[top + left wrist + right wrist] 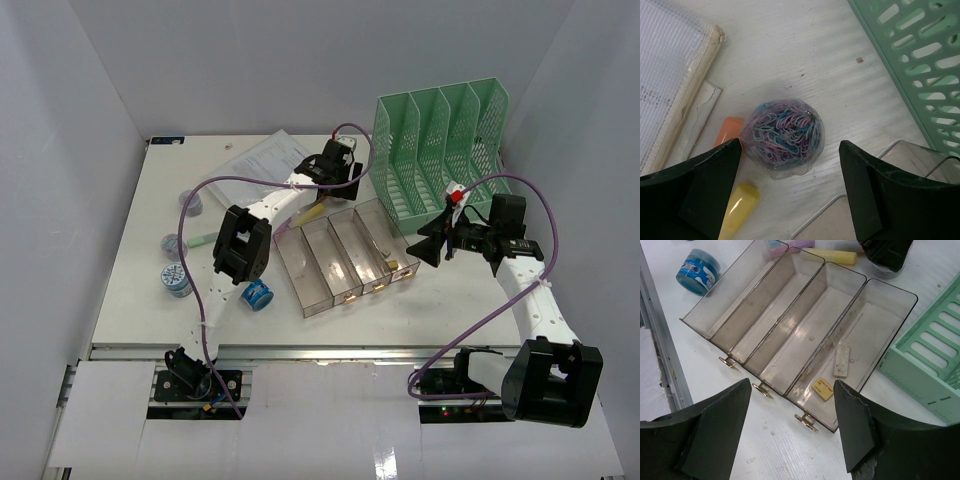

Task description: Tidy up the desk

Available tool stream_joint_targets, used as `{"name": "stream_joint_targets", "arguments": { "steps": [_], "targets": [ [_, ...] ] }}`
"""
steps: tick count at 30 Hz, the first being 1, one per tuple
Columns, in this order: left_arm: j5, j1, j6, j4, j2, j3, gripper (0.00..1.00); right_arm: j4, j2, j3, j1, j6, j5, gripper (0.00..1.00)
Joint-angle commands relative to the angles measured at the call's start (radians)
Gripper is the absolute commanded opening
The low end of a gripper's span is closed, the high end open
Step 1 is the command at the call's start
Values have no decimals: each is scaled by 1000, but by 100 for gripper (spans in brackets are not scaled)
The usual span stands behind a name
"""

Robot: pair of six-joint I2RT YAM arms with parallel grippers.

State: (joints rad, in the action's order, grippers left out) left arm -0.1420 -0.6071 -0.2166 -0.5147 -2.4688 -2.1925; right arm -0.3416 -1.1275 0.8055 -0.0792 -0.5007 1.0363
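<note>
While the left end effector (790, 150) hangs with its jaws wide on either side of a clear tub of coloured paper clips (784, 136), touching it on neither side, the white table (450, 300) spreads beneath both arms and carries everything. An orange marker (727, 131) and a yellow marker (740, 207) lie just beside the tub. The right end effector (792, 390) hovers wide and empty over the handle end of the clear four-compartment tray (790, 325), whose compartment nearest the mint-green file rack (440, 140) holds two small flat blocks (823, 389).
</note>
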Motion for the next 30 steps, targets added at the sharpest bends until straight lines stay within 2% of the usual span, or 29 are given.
{"name": "stream_joint_targets", "arguments": {
  "steps": [1,12,13,16,19,24,30],
  "targets": [
    [0,-5,16,-4,1,-52,87,-1,-5,6,-8,1,28,73],
    [-23,-5,19,0,-31,-96,70,-1,-9,3,-13,-8,31,73],
    [-21,-5,19,2,-29,-98,67,-1,-9,3,-15,-9,31,73],
    [-11,-6,20,7,-16,-98,49,-2,-11,0,-16,-10,31,73],
    [-7,-9,19,15,-1,-94,39,0,-12,-2,-21,-12,31,73],
    [1,-11,18,29,69,-64,28,-2,-17,-5,-31,-14,34,73],
    [34,-19,9,87,271,95,19,-2,-20,-12,-44,-19,38,72]
  ]
}}
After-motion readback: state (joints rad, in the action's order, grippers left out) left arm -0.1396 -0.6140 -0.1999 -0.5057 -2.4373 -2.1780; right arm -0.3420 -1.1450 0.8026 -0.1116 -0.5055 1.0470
